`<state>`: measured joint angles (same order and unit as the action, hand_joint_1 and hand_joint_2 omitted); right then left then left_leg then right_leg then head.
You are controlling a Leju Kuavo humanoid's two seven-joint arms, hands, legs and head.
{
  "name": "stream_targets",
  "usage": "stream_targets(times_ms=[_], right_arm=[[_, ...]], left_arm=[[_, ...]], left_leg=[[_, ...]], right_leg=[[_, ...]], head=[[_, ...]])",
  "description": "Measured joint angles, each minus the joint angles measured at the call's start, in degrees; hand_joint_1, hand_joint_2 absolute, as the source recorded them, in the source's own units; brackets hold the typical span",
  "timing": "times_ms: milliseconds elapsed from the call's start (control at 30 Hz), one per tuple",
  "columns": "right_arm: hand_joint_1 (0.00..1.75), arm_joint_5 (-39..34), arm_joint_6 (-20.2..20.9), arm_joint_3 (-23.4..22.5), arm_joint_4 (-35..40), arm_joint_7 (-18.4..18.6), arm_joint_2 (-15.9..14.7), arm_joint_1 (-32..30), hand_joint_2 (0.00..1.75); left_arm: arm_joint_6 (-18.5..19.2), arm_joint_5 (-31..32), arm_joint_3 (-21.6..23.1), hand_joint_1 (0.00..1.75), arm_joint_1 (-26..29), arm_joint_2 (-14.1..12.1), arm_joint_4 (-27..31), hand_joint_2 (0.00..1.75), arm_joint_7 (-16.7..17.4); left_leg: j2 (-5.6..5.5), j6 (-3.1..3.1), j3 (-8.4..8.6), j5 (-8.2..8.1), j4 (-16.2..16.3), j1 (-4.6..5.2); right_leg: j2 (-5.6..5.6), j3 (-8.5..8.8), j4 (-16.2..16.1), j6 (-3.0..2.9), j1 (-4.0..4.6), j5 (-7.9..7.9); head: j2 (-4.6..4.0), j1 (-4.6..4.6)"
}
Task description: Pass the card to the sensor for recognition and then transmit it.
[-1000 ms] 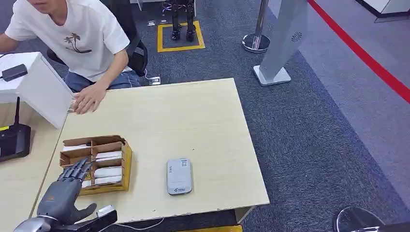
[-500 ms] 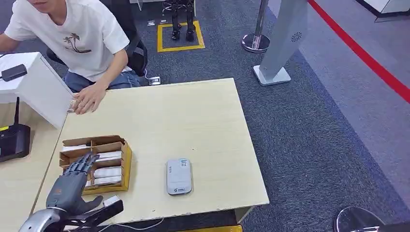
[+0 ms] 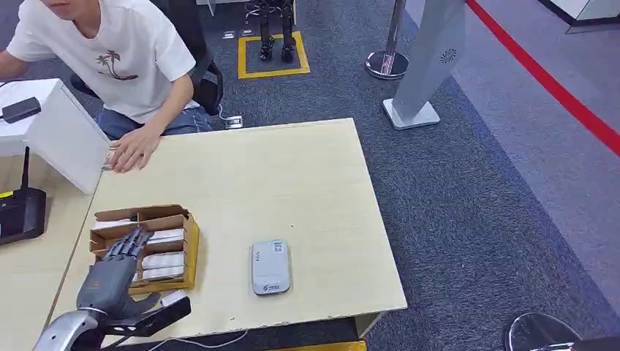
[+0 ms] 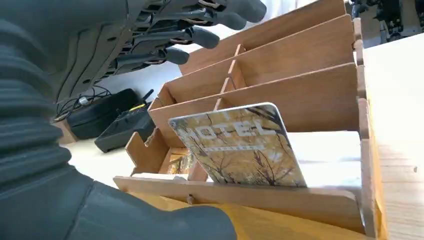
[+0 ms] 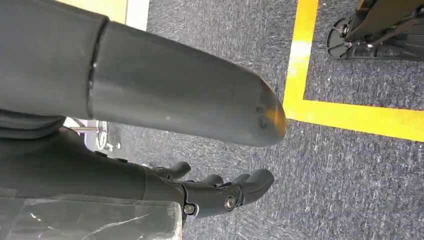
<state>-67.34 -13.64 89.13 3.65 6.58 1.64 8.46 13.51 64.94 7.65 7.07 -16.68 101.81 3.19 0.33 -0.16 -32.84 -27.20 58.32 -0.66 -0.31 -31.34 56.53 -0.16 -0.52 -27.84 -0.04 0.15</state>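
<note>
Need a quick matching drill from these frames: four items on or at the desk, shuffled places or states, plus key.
1. hotel card
2. card reader
3. left robot hand
4. person's hand

A. flat on the desk's far edge
B. open, fingers over the box
C. leaning in the wooden box
D. flat on the desk, right of the box

Pairs: 1-C, 2-D, 3-B, 4-A

The left hand's fingers (image 3: 130,243) reach over the card box (image 3: 188,252) on the table (image 3: 292,183), cards (image 4: 240,145) standing just below them (one tilted); the sensor (image 3: 270,266) lies well to their right.
</note>
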Motion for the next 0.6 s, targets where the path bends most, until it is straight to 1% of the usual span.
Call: stream_targets(times_ms=[67, 200, 300, 600], right_arm=[[0.00, 0.2, 0.0, 0.0, 0.0, 0.0, 0.0, 0.0, 0.00], [0.00, 0.6, 0.4, 0.0, 0.0, 0.0, 0.0, 0.1, 0.00], [0.00, 0.7, 0.6, 0.0, 0.0, 0.0, 0.0, 0.1, 0.00], [0.00, 0.5, 0.4, 0.0, 0.0, 0.0, 0.0, 0.1, 0.00]], left_arm=[[0.1, 0.4, 0.0, 0.00, -0.6, 0.6, -0.8, 1.75, -0.3], [1.4, -1.3, 0.1, 0.00, -0.6, 0.4, -0.9, 1.75, -1.4], [2.0, -2.3, 0.1, 0.00, -0.6, 0.0, -0.9, 1.75, -1.5], [2.0, -4.2, 0.1, 0.00, 0.5, -1.4, -0.7, 1.75, -1.5]], left_leg=[[0.00, 0.00, 0.00, 0.00, 0.0, 0.00], [0.00, 0.00, 0.00, 0.00, 0.0, -0.01], [0.00, 0.00, 0.00, 0.00, 0.0, -0.01], [0.00, 0.00, 0.00, 0.00, 0.0, 0.00]], right_leg=[[0.00, 0.00, 0.0, 0.00, 0.00, 0.00], [0.00, 0.00, 0.0, 0.00, 0.00, 0.00], [0.00, 0.00, 0.0, 0.00, 0.00, 0.00], [0.00, 0.01, 0.0, 0.00, 0.00, 0.00]], head=[[0.00, -0.02], [0.00, -0.02], [0.00, -0.02], [0.00, -0.04]])
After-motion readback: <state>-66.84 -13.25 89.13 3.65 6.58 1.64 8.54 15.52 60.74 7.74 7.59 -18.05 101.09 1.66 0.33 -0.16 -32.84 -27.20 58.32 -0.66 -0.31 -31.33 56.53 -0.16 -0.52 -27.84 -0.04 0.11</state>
